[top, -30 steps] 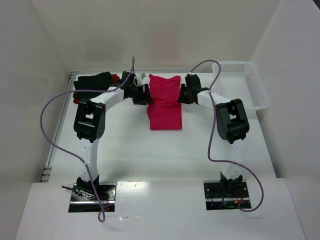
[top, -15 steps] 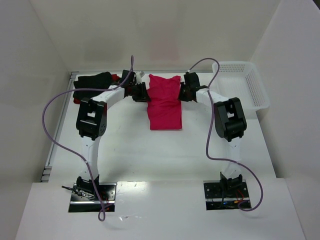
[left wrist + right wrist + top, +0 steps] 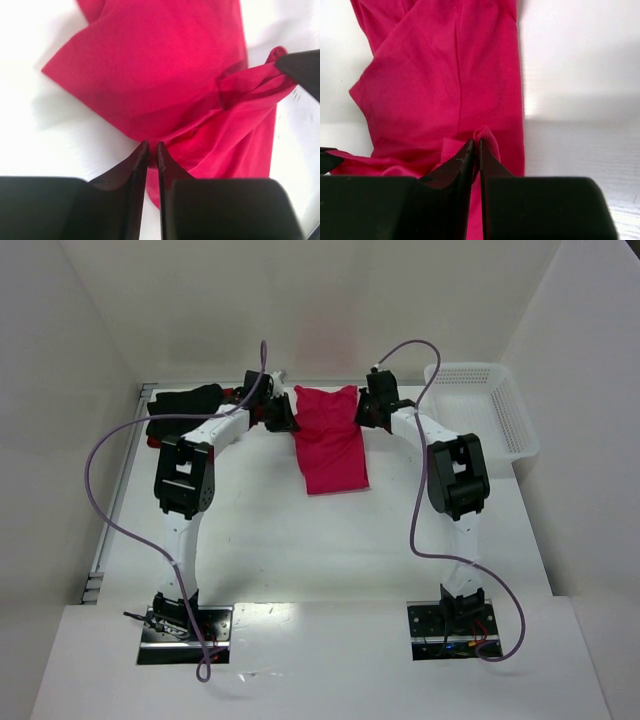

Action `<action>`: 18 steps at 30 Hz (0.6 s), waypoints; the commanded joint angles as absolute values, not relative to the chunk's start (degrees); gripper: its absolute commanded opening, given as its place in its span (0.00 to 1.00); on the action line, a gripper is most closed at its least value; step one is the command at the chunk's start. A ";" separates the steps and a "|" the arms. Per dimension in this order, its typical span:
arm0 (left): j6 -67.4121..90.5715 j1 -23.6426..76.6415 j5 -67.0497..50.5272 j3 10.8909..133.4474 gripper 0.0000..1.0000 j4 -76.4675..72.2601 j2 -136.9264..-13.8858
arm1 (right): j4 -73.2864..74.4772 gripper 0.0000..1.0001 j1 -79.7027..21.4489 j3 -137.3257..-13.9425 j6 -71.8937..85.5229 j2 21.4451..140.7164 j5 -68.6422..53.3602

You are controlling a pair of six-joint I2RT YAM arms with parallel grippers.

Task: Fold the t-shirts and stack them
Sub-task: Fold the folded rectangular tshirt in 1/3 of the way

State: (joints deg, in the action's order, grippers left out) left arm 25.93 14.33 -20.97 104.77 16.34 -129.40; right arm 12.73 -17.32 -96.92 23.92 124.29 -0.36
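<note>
Though partly hidden (side edges), pink t-shirt (image 3: 333,450).

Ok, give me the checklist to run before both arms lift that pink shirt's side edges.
1. Left gripper shut on the crimson-pink t-shirt at its left side edge: ok.
2. Right gripper pinching the right side edge: ok.
3. Cloth lying flat: not ok, it is wrinkled and pulled into ridges near the grippers.
4. Bare table on the near side of the shirt for the fold to land: ok.
5. Black t-shirt at far left, apart from the pink one: ok.
</note>
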 commanded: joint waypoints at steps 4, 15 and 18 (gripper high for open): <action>26.28 14.33 -20.65 112.58 0.32 18.36 -133.41 | 12.74 0.24 -17.40 -101.25 22.50 126.30 1.41; 26.98 13.80 -18.46 116.46 0.47 20.57 -135.88 | 12.74 0.41 -17.40 -103.62 22.50 127.96 0.88; 26.98 13.28 -18.98 114.53 0.58 20.57 -133.43 | 13.89 0.42 -17.40 -104.94 22.50 127.97 0.26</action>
